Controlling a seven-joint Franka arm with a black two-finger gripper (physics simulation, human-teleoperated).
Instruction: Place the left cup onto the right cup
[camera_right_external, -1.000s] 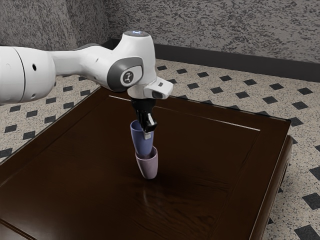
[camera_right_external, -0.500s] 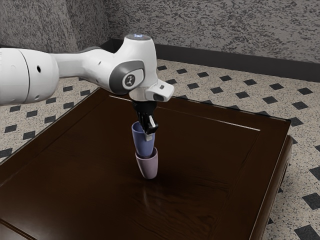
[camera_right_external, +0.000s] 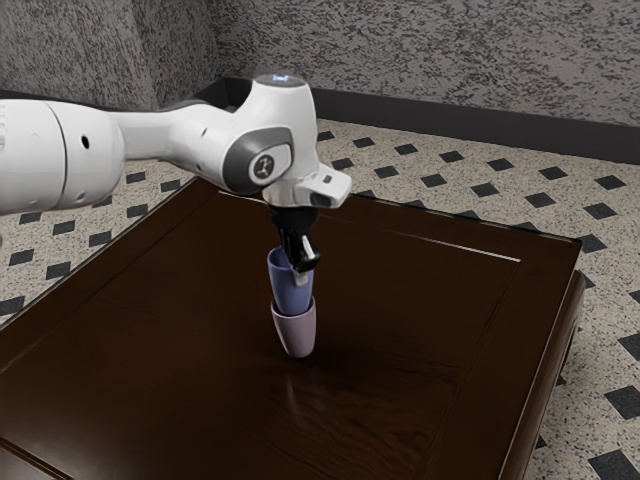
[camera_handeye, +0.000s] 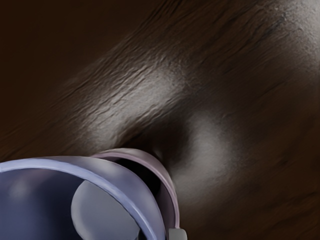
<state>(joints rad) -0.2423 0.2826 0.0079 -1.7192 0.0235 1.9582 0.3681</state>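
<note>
A blue cup (camera_right_external: 287, 287) stands nested inside a mauve cup (camera_right_external: 296, 332) near the middle of the dark wooden table (camera_right_external: 430, 320). My gripper (camera_right_external: 300, 262) comes straight down from above and is shut on the blue cup's rim on the side toward the exterior view's right. The blue cup stands nearly upright, and most of it shows above the mauve rim. In the wrist view the blue cup (camera_handeye: 75, 172) lies just under my hand, with the mauve cup's rim (camera_handeye: 167, 177) curving around it.
The table has a raised border, with a side edge (camera_right_external: 540, 400) toward the exterior view's right. A checkered floor (camera_right_external: 560, 190) and a rough grey wall lie beyond it. The white arm (camera_right_external: 150, 150) reaches in from the exterior view's left.
My hand has moved down and slightly toward the exterior view's right. The blue cup has sunk deeper into the mauve cup and straightened from a tilt.
</note>
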